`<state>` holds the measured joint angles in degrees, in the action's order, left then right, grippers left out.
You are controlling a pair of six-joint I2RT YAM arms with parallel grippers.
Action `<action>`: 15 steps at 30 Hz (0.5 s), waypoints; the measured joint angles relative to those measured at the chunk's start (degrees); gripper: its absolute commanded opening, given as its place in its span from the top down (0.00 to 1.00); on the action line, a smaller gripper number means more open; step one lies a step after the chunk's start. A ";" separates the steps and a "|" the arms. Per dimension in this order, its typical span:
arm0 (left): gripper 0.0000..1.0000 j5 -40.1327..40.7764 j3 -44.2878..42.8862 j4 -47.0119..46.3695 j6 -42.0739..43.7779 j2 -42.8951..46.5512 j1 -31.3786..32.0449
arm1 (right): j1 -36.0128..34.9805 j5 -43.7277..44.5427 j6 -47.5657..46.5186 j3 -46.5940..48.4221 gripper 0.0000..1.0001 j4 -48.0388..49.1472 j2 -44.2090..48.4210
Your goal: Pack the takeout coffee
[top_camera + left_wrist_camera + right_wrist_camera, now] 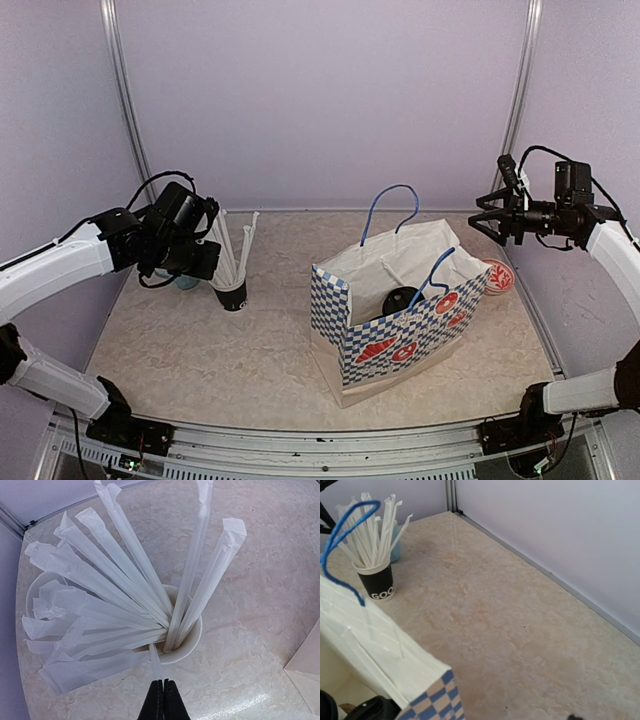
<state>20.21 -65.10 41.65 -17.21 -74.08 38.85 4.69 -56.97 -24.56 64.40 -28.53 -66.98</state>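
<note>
Although the left fingers [156, 706] are pressed flat together, it cannot be told whether they pinch anything. The upper end of one paper-wrapped straw [156, 663] reaches their tips. That straw leans out of a black paper cup [233, 293] crammed with more wrapped straws [228, 248], fanned out in all directions. The cup stands on the table [200, 350], well to the left of the paper bag [400, 345]. A light-blue mug [185, 281] sits just beside the cup, on the side away from the bag.

The right fingers [483, 214] are spread and hold nothing. They hang in the air up and to the right of the bag, pointing toward it.

The bag is checked blue and white with red motifs. It stands upright with its mouth open and its blue handles [392, 205] raised. The takeout coffee is inside it: from above, one round black lid [403, 299] shows through the mouth. The right wrist view catches two dark rounded tops [370, 709] low in the bag, cut off by the frame edge. The cups' white sides are hidden by the bag wall.

A round red-and-white thing [498, 277] lies just beside the bag's right end; what it is cannot be made out.
</note>
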 measured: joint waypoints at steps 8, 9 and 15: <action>1.00 -1.68 -8.35 3.89 0.72 0.87 0.02 | 0.00 -0.02 0.00 0.00 0.27 0.00 -0.07; 1.00 -1.75 -9.33 4.26 0.72 1.44 0.04 | 0.00 -0.02 0.00 0.00 0.27 0.00 -0.20; 1.00 -2.73 -17.75 6.64 0.90 5.53 0.09 | 0.00 0.00 -0.07 0.02 0.27 -0.02 -1.29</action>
<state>17.47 -82.85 48.29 -16.32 -68.55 38.94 4.69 -56.97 -24.62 64.42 -28.56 -68.27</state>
